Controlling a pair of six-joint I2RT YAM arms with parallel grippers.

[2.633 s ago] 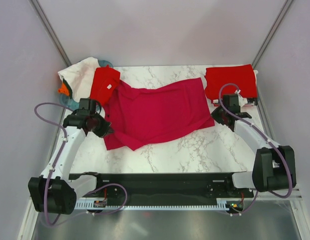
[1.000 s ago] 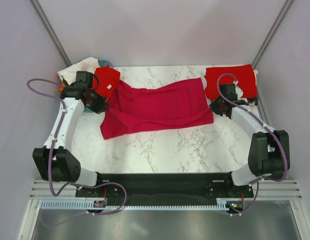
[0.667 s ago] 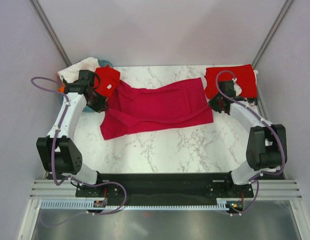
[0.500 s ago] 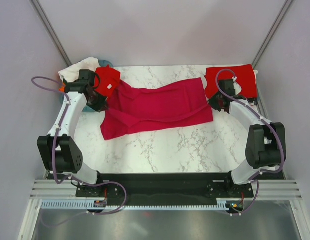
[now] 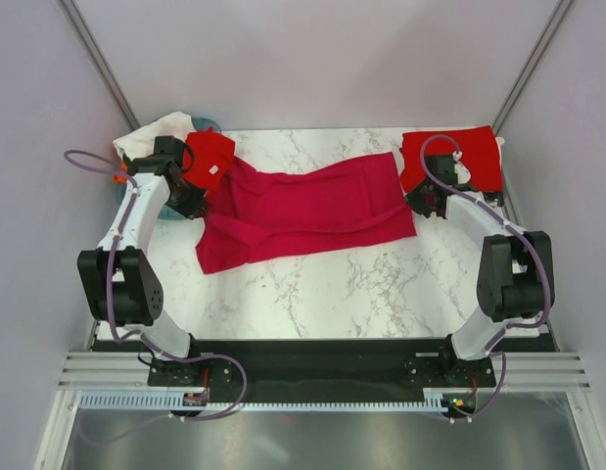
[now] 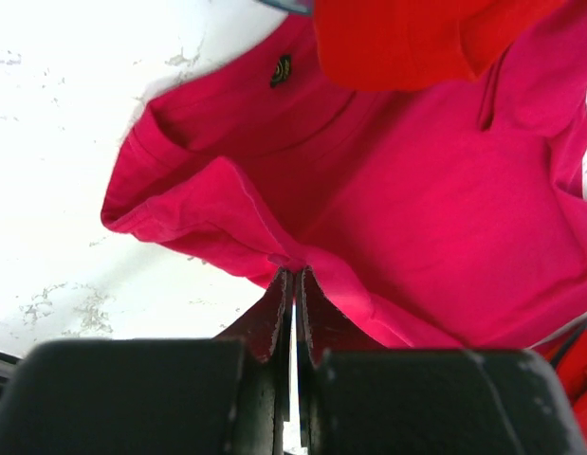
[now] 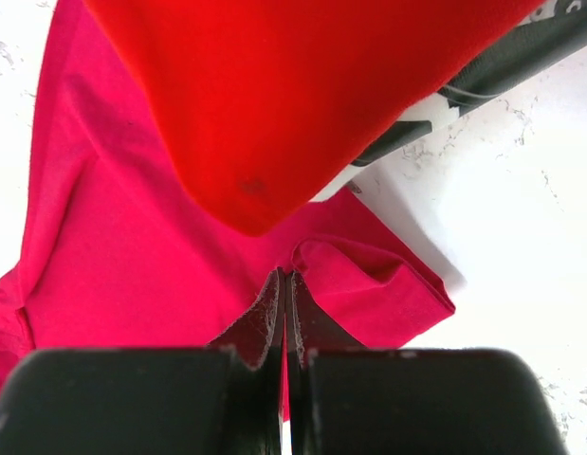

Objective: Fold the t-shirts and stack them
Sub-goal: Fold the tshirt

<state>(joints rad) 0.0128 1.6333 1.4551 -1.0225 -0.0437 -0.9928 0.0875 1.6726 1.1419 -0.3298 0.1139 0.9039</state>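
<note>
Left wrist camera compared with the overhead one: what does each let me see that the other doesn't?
Only the left wrist view shows the left pincer shut on a fold of the crimson shirt, and a small dark round mark on that cloth. Only the top view shows the right pincer at the shirt's other end, a folded red shirt at the far right and a white shirt at the far left. Both show the crimson shirt, the marble table and a bright red shirt lying over the crimson one's edge.
</note>
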